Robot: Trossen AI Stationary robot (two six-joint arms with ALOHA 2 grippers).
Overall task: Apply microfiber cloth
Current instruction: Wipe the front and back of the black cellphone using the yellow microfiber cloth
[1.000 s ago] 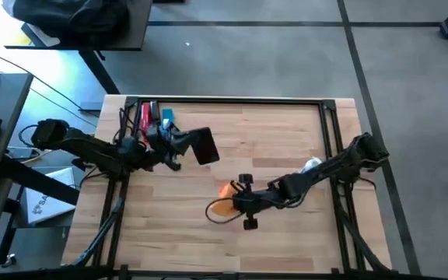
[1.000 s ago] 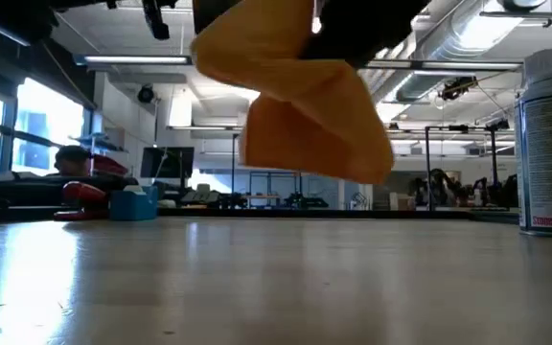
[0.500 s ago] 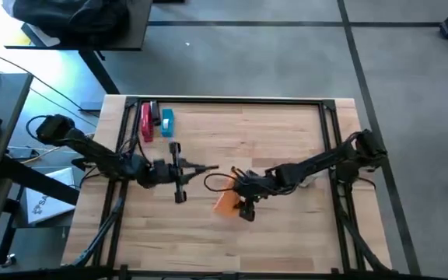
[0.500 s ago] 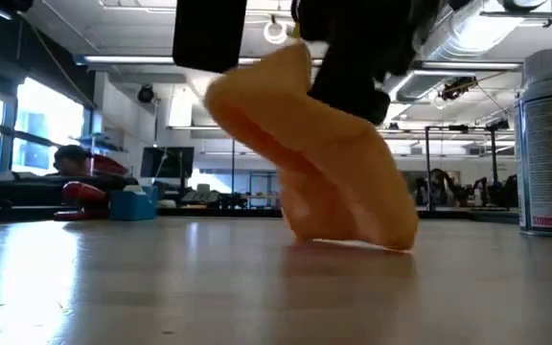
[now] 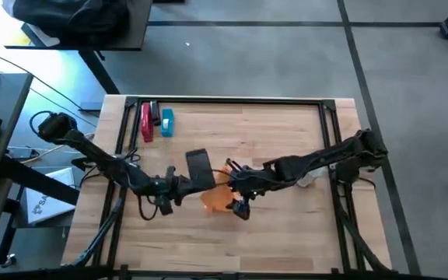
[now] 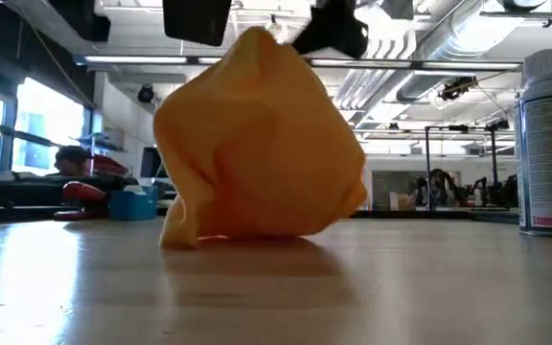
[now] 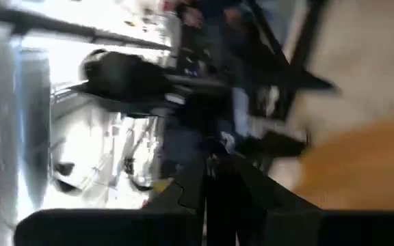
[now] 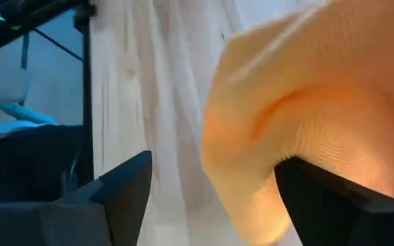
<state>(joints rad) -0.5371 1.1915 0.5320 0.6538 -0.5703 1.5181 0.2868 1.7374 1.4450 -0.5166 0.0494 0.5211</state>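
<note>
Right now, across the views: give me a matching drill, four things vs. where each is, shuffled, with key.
Things:
1. cloth
2. phone
3. spray bottle
4. red tool

Places:
A. at the tip of the left gripper
B. far left corner of the table, beside a blue item
C. bunched on the wood near the table's middle
D. partly under the right arm

Pairs: 1-C, 2-A, 3-D, 4-B
</note>
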